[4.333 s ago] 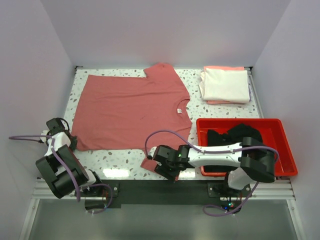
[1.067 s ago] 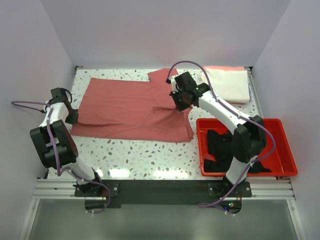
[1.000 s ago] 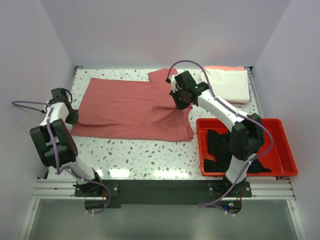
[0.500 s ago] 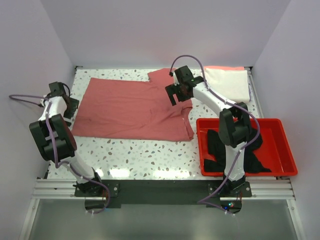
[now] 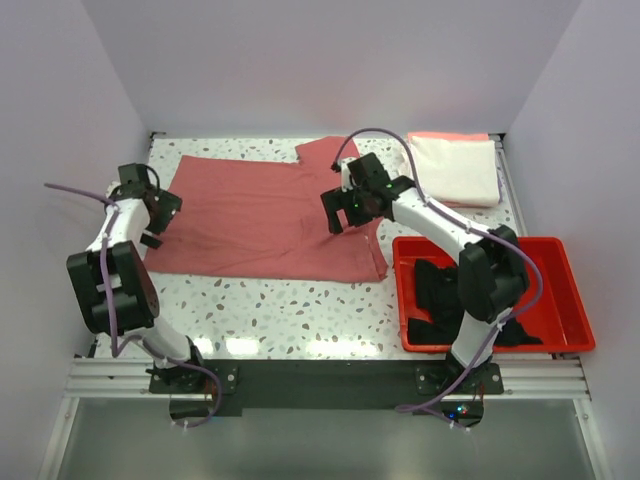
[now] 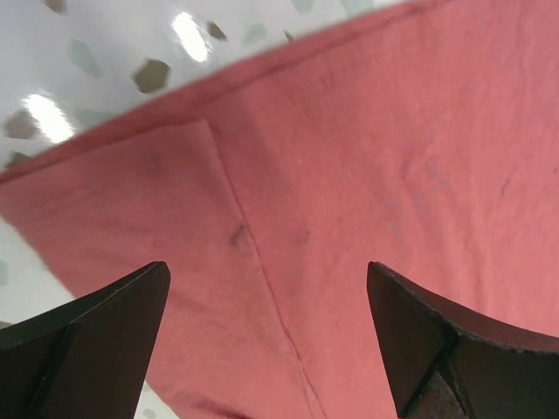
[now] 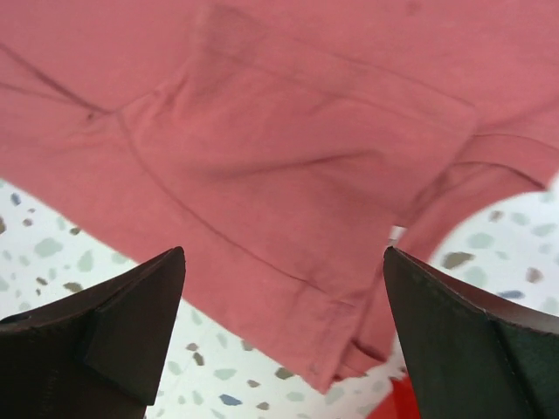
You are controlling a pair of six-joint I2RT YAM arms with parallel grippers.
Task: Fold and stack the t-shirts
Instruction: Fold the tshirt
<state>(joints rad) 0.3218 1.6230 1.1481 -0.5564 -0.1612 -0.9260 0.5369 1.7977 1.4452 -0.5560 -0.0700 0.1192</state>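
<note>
1. The dusty rose-red t-shirt (image 5: 265, 220) lies flat across the middle of the speckled table (image 5: 300, 305), apparently doubled lengthwise, with one sleeve poking out at the far edge.
2. The left gripper (image 5: 152, 208) hovers over the shirt's left end, jaws spread wide and gripping nothing.
3. The right gripper (image 5: 345, 208) hangs above the collar end, jaws likewise apart and empty. Working opposite ends probably keeps the cloth flat.
4. The cream-white t-shirt (image 5: 460, 170) sits folded on the peach-pink t-shirt (image 5: 440, 136) in the far right corner, seemingly the stack this shirt will join.
5. The black t-shirt (image 5: 450, 285) lies crumpled in the red tray (image 5: 575, 300), apparently awaiting folding.
</note>
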